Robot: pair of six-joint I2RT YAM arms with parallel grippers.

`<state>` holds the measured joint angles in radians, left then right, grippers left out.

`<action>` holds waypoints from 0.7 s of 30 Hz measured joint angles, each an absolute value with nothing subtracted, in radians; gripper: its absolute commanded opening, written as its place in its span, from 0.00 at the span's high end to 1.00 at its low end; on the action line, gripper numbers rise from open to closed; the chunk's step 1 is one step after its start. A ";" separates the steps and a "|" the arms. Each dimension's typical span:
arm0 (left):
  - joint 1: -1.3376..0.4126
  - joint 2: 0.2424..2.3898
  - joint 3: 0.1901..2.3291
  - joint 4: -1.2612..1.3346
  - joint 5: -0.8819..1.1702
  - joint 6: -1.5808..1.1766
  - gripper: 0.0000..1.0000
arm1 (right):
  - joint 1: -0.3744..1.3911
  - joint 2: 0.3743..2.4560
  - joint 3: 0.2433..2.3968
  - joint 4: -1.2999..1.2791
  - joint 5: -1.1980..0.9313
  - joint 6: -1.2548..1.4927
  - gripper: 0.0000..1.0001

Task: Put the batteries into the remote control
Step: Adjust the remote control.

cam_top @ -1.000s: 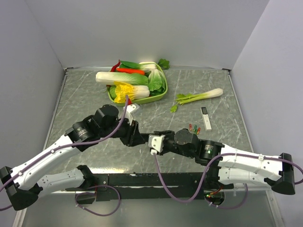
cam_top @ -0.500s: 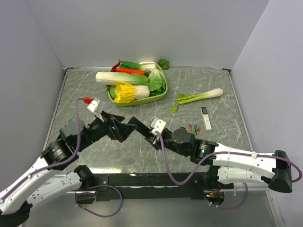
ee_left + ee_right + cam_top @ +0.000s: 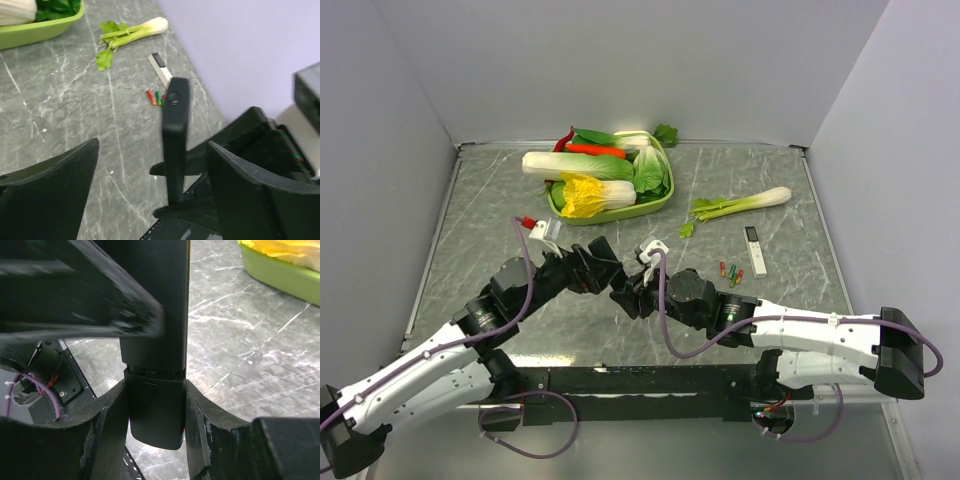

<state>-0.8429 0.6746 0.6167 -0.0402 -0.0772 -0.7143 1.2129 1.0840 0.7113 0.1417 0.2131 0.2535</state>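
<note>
The right gripper (image 3: 156, 415) clamps the remote control (image 3: 155, 340) by its end, upright; the left gripper (image 3: 152, 150) gapes wide close by. Batteries (image 3: 156, 97) lie on the table (image 3: 75, 100) beyond. That end-only grip could let the remote twist loose.

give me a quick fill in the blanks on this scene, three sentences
1. The right gripper grips the remote control, while the left gripper is ____.
2. The batteries lie beside the slim ____ device.
3. The tray of vegetables is ____ in colour.

Missing words: open; white; green.
</note>
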 measured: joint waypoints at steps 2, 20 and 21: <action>-0.843 0.687 0.589 -0.006 -0.088 -0.729 0.28 | 1.213 1.087 0.711 0.142 0.213 0.266 1.00; -0.850 0.781 0.534 0.142 -0.151 -0.809 0.99 | 1.193 1.191 0.712 0.160 0.218 0.334 0.89; -0.851 0.788 0.528 0.151 -0.164 -0.810 0.99 | 1.189 1.201 0.712 0.164 0.218 0.337 0.88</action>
<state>-0.8509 0.7876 0.5282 0.1513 -0.1638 -0.8097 1.1893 1.2015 0.7120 0.1642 0.2176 0.3367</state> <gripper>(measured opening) 0.194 0.490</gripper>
